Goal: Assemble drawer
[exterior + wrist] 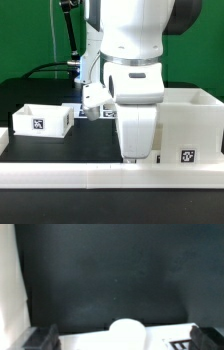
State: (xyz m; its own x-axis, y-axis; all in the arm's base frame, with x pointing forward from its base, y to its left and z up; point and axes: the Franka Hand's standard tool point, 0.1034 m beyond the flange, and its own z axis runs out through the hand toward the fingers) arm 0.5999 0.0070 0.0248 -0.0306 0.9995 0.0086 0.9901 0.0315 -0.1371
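**drawer unassembled: both trays lie outside the casing**

the large casing (190,122) stands by the surface's edge on the exterior view's right. one shallow tray (40,120) sits well apart, toward the opposite edge, with nothing slid in. a knobbed white piece (92,342) (likely the other tray) lies between the spread fingers (42,337), ungripped. the surface (20,150) is black, with a white rail (60,178) along its front edge and a green wall (30,40) behind.

I see the white tagged tray (40,119) upright by the table (60,148) edge, exterior view's left; the open casing (192,120), right edge.
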